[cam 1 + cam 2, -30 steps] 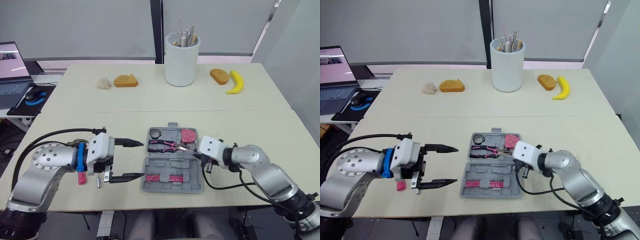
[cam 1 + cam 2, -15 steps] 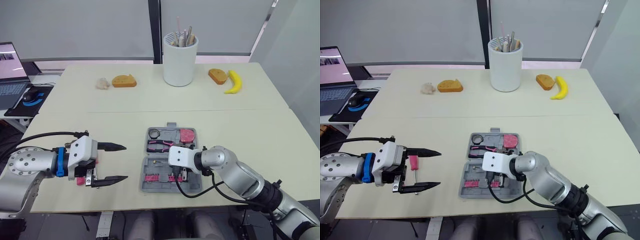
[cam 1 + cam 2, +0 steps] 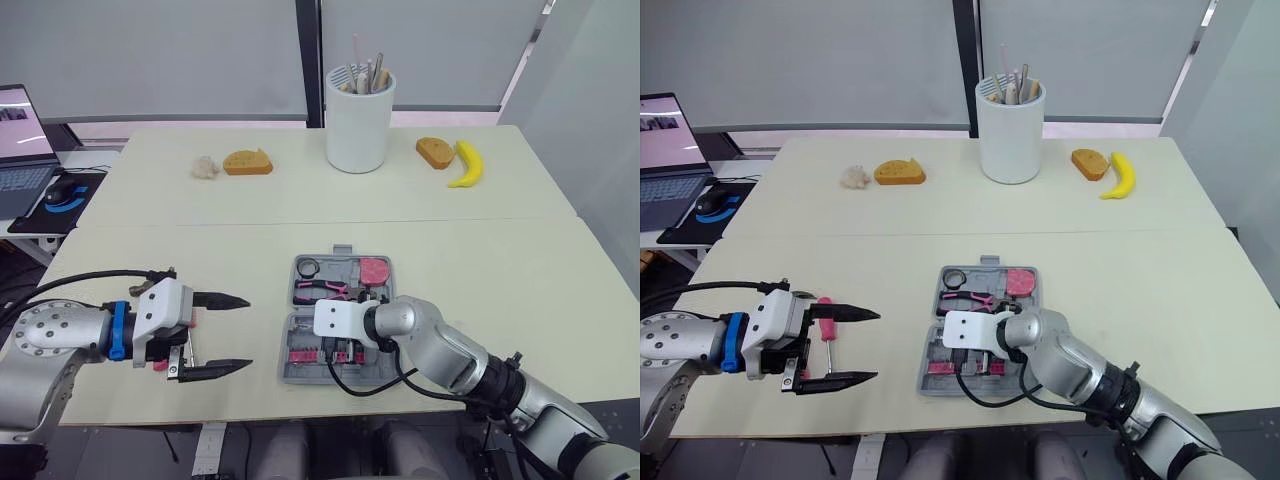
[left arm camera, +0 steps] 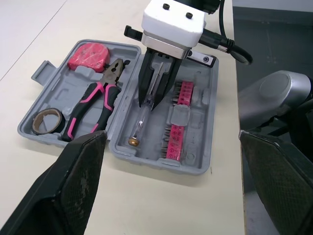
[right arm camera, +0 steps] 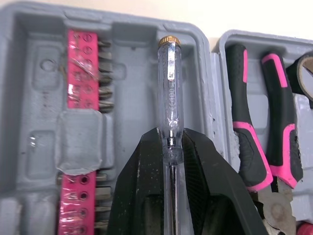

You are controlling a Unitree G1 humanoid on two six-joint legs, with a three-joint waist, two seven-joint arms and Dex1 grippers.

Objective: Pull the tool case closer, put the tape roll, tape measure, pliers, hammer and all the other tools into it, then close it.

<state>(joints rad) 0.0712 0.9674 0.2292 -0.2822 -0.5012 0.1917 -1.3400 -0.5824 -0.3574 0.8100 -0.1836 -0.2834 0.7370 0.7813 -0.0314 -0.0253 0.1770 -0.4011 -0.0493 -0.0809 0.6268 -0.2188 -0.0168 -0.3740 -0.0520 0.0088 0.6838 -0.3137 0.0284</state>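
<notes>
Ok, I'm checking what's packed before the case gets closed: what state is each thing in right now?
tool case: open, lying flat.
tester screwdriver: gripped, over the case's near half.
right gripper: shut on tester screwdriver.
left gripper: open, empty.
pliers: shut, in case.
tape measure: in case.
tape roll: in case.
bit strip: in its slot.
pink-handled screwdriver: lying outside case, beside left gripper.

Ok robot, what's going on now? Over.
Right tool shut on clear screwdriver, low over open tool case. Left tool open, by pink screwdriver on table. Nothing in the way.
</notes>
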